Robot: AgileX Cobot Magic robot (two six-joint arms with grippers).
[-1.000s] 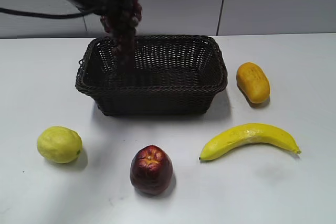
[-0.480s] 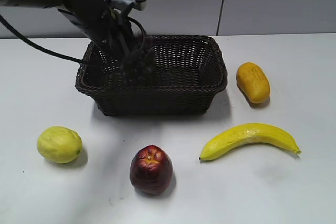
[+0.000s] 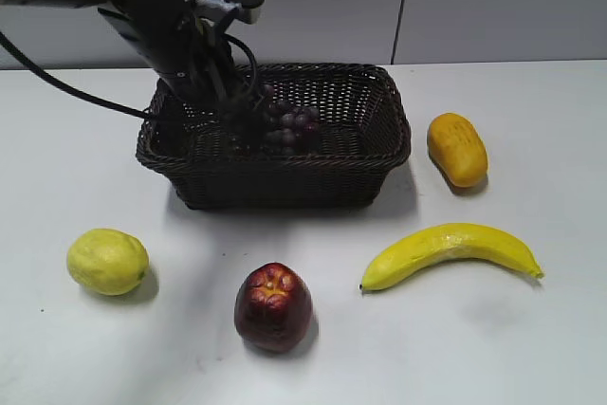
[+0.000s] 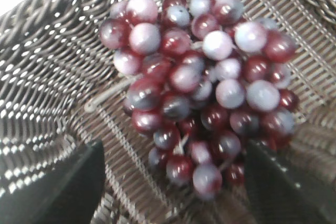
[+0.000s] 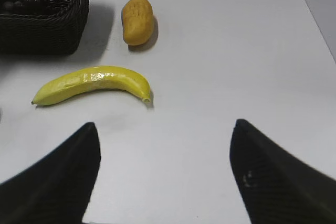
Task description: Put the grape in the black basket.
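Note:
The grape point(image 3: 290, 126) lies as a dark purple-red bunch on the floor of the black basket point(image 3: 379, 154). In the left wrist view the grape point(image 4: 202, 85) rests on the woven floor of the basket point(image 4: 47, 66), between and just beyond my two spread fingers. My left gripper point(image 3: 237, 113) reaches into the left part of the basket and is open point(image 4: 173, 182), apart from the bunch. My right gripper point(image 5: 164, 174) is open and empty above bare table; it does not show in the exterior view.
On the white table point(image 3: 531, 329) lie a lemon point(image 3: 107, 261), a dark red apple point(image 3: 273, 306), a banana point(image 3: 449, 251) and an orange oblong fruit point(image 3: 456, 148). The banana point(image 5: 92, 84) and the orange fruit point(image 5: 138, 20) show ahead of my right gripper.
My left arm came down into the basket with the grape. The fingers have let go, and the bunch now lies on the basket floor.

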